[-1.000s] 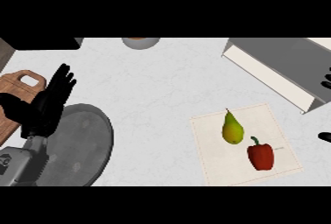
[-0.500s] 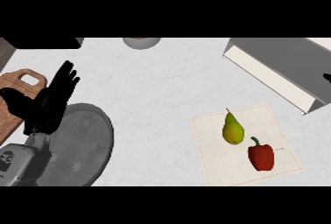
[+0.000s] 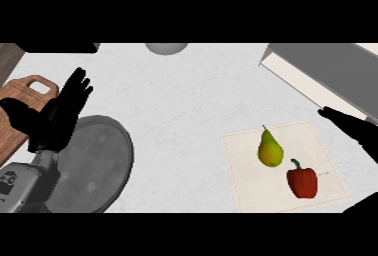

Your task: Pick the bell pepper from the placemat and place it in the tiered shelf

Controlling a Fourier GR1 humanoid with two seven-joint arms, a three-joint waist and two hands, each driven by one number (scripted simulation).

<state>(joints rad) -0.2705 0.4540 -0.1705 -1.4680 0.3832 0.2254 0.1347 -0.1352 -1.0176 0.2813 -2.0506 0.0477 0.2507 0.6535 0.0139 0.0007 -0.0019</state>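
While the red bell pepper [image 3: 302, 182] lies on the pale placemat [image 3: 247, 192], green stem pointing up and to the left, nothing touches it; it sits in the mat's lower right part, close to the mat's near edge. Just beside it, up and to the left, a yellow-green pear [image 3: 270, 149] rests on the same mat with its narrow tip pointing away from the robot, apart from the pepper by a small gap. Beyond the mat's upper right corner the tiered shelf [image 3: 310, 75] runs slantwise toward the view's right edge, a white wall under a grey top. The right hand [image 3: 356, 129] comes in from the right edge between the shelf and the mat, a dark finger pointing up and left, its tip above the mat's upper right corner; another dark part of it shows at the lower right corner of the view, and whether this hand is spread or curled I cannot tell. Well apart, at the left of the white speckled table [image 3: 184, 100], the left hand [image 3: 55, 117] rests with straight fingers spread and pointing up, holding nothing. It shows over the edge of a round grey plate [image 3: 103, 165] and a wooden cutting board [image 3: 22, 102] with a handle hole. At the far edge of the table stands a small grey bowl [image 3: 165, 48], partly cut off
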